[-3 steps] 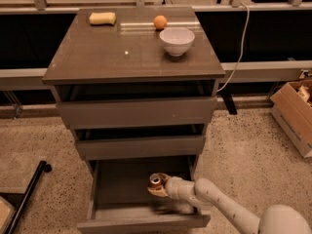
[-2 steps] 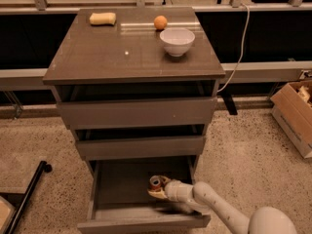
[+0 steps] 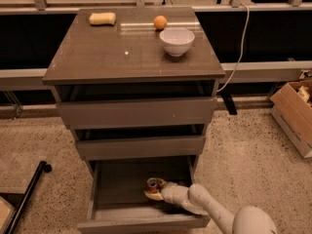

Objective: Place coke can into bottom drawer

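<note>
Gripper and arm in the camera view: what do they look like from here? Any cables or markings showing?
The arm is smooth off-white, built of rounded tubular segments, with a bulbous joint at the lower right. The gripper, down inside the bottom drawer, is a cream-tan end piece. No cables or markings show on either.

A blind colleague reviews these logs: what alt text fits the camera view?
The robot's gripper is inside the open bottom drawer, right at the coke can. On the cabinet top sit a white bowl, an orange and a yellow sponge.
</note>
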Controlling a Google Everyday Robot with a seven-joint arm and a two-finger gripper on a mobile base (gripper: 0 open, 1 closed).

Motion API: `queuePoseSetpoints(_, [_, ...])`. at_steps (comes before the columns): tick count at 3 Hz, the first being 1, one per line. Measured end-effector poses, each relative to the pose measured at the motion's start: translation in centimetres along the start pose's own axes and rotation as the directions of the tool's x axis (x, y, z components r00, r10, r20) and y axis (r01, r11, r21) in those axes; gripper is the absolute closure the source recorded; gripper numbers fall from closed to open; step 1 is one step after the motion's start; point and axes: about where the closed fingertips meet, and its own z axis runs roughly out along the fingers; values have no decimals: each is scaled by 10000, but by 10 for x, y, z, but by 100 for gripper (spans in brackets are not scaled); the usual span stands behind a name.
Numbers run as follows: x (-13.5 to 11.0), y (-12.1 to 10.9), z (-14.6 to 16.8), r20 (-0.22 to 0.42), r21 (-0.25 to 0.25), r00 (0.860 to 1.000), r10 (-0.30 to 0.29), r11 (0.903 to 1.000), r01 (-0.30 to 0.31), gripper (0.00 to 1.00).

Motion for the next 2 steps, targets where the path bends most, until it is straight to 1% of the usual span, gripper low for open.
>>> queuePoseSetpoints(1, [-1,2,2,12,-35,10000,-6,10000,6,4])
queuePoseSetpoints(2, [-1,3,3,16,-49,10000,-4,10000,4,0])
